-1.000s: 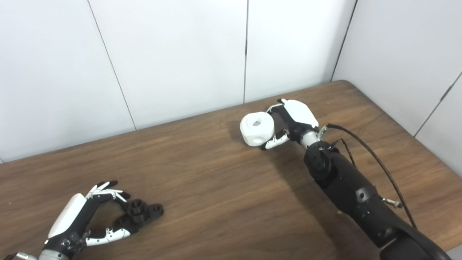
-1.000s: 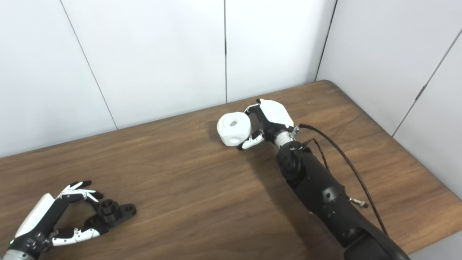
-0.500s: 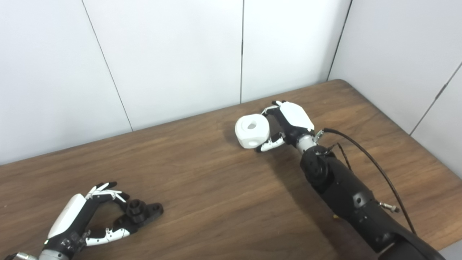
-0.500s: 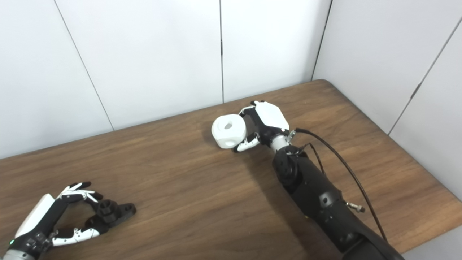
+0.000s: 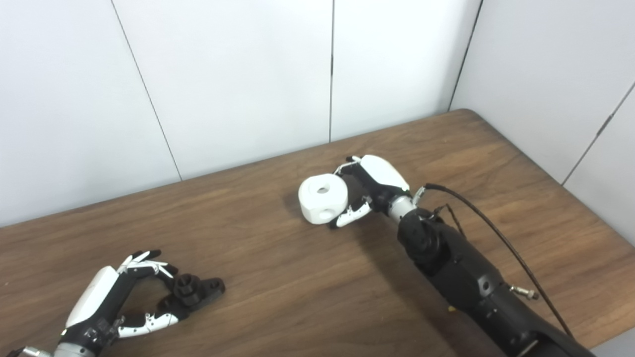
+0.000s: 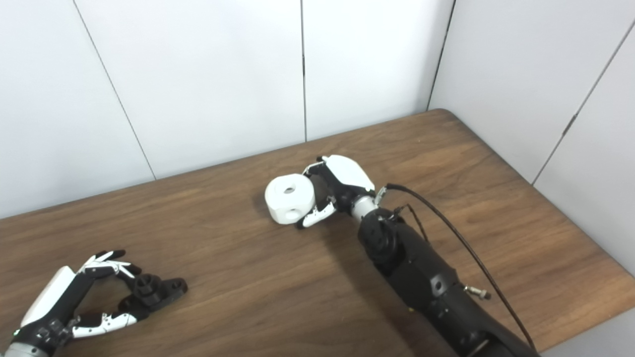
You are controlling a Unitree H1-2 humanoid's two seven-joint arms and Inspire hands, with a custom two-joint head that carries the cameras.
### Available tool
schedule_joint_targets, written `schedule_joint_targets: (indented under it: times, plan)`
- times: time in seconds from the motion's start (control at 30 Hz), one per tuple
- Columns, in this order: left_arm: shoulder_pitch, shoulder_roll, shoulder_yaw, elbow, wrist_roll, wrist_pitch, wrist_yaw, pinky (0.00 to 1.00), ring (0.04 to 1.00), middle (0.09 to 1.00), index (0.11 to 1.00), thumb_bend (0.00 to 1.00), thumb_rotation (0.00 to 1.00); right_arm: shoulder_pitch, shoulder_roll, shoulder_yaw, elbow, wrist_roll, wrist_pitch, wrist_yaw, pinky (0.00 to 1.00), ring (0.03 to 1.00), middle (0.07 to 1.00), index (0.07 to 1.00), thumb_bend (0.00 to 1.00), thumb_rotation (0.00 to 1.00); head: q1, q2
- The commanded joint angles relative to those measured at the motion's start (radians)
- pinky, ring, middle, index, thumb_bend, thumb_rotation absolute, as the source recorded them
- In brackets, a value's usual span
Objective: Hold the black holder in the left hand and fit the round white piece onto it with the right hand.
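Wood grain runs across the table from our near left to the far right corner. At the near left our left hand lies low on the wood with its fingers and thumb curled around the near end of the black holder; we count it as grasping the holder, though the holder sits down on the table top. The holder's short round post points upward, and its flat lug with a hole sticks out to the right, clear of the fingers.

A broad bare stretch of wood lies between the two hands, so they are well apart. Right of centre, our right hand grips the round white piece, fingers over its far side and thumb under its near side. The piece shows a hole in its top face and another in its side wall, and nothing sits in either. Whether it is lifted off the wood or resting on it we cannot tell; a shadow falls just to its left. A black cable loops from the wrist along the right forearm.

The table's right edge and rounded far corner stand near the white wall panels, which close the back and right side. Its near edge is visible only at the lower right.
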Motion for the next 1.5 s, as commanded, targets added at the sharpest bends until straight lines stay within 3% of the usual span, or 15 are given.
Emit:
schedule_joint_targets:
  times: [0.0,0.37,0.77,1.03,1.3,1.47]
  plan:
    - [-0.038,0.006,0.004,-0.009,-0.009,-0.033,0.016,1.0,0.923,0.717,0.482,0.52,0.04,0.03,0.036,0.032,-0.001,0.025,0.003,0.066,1.0,0.951,0.787,0.482,0.52,0.15,0.005,0.0]
    - [-0.032,0.004,-0.002,-0.017,0.001,-0.025,0.015,1.0,0.92,0.715,0.482,0.52,0.04,0.049,0.101,-0.043,-0.01,0.179,-0.006,0.059,1.0,0.965,0.804,0.483,0.52,0.15,0.054,-0.002]
    - [-0.032,0.003,-0.007,-0.005,0.017,-0.028,0.024,1.0,0.928,0.711,0.482,0.52,0.05,0.063,0.165,-0.109,-0.004,0.278,-0.064,0.041,1.0,0.986,0.812,0.483,0.52,0.15,0.076,-0.009]
    - [-0.032,-0.008,-0.014,0.005,0.018,-0.022,0.027,1.0,0.929,0.713,0.482,0.52,0.04,0.065,0.154,-0.109,-0.055,0.273,-0.045,0.058,1.0,0.999,0.816,0.483,0.52,0.15,0.083,-0.013]
    - [-0.038,-0.029,-0.034,0.029,0.039,-0.04,0.047,1.0,0.921,0.709,0.482,0.52,0.05,0.069,0.14,-0.106,-0.166,0.288,0.009,0.12,1.0,0.99,0.813,0.483,0.52,0.15,0.115,-0.01]
    - [-0.043,-0.038,-0.056,0.05,0.06,-0.053,0.066,1.0,0.918,0.706,0.482,0.52,0.05,0.067,0.117,-0.086,-0.221,0.269,0.009,0.166,1.0,0.987,0.808,0.483,0.52,0.15,0.139,-0.01]
